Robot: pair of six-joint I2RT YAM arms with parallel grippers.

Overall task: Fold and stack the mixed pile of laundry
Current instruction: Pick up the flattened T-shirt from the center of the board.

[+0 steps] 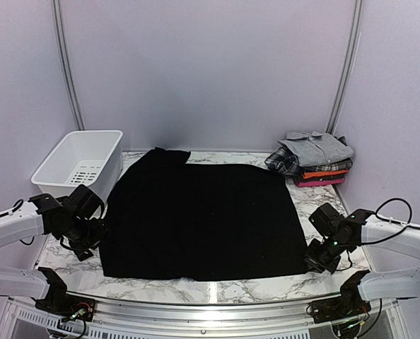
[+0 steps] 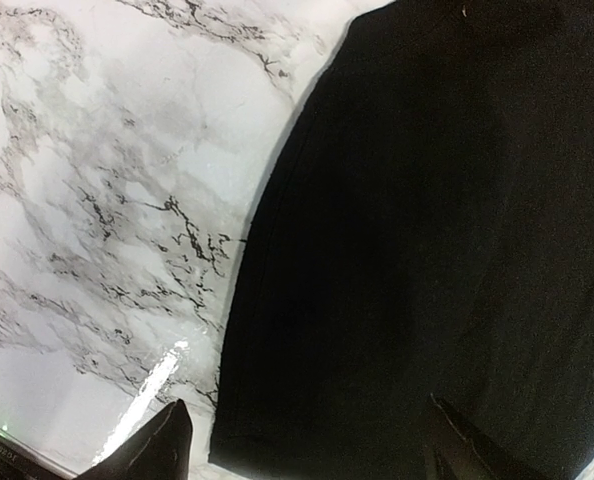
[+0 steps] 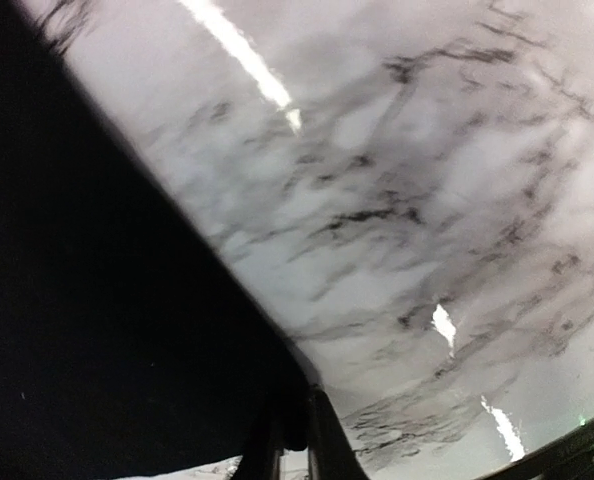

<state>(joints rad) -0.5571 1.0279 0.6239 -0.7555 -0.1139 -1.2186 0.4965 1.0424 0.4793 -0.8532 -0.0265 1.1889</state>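
Observation:
A large black cloth (image 1: pixel 203 219) lies spread flat over the middle of the marble table. My left gripper (image 1: pixel 95 240) hovers at its near-left corner. In the left wrist view the left gripper (image 2: pixel 307 452) is open, its fingers (image 2: pixel 167 445) standing either side of the black cloth (image 2: pixel 427 230) edge. My right gripper (image 1: pixel 315 263) sits at the near-right corner. In the right wrist view the right gripper (image 3: pixel 297 445) is pinched shut on the edge of the black cloth (image 3: pixel 97 320). At the back right, a grey shirt (image 1: pixel 316 147) tops a folded stack with a plaid piece (image 1: pixel 284 164).
A white slotted basket (image 1: pixel 90 134) stands at the back left, close to my left arm. The folded stack also holds an orange layer (image 1: pixel 325 174) and a pink layer (image 1: pixel 319 182). Bare marble (image 2: pixel 97 200) shows left of the cloth, and pale walls close in the table.

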